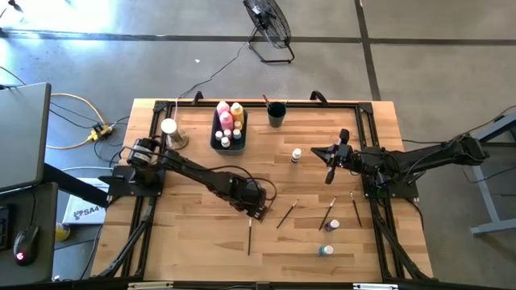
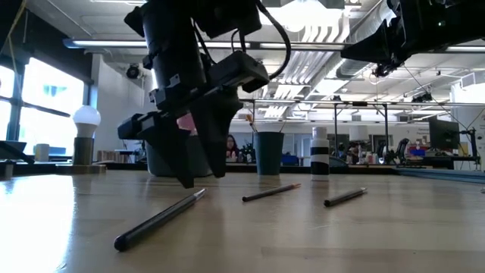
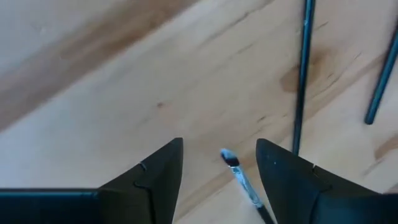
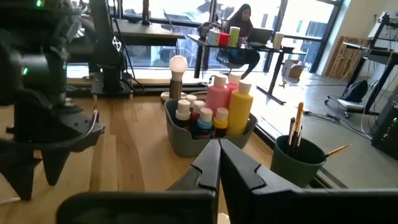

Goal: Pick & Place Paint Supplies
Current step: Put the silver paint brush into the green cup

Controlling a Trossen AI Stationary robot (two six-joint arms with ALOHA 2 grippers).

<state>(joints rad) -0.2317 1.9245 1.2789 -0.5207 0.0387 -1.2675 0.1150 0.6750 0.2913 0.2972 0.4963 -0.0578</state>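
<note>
the paintbrush lies flat on the tabletop toward the near edge, left of centre, directly under the left gripper. its bristle tip shows in the gap between the parted fingers, neither touching it, handle running back beneath the wrist, roughly across the closing line. the left arm is plainly nearer. the right gripper, closed and empty, waits high toward the right edge.

High view straight down; low view table-level; wrist views close; all share table.
</note>
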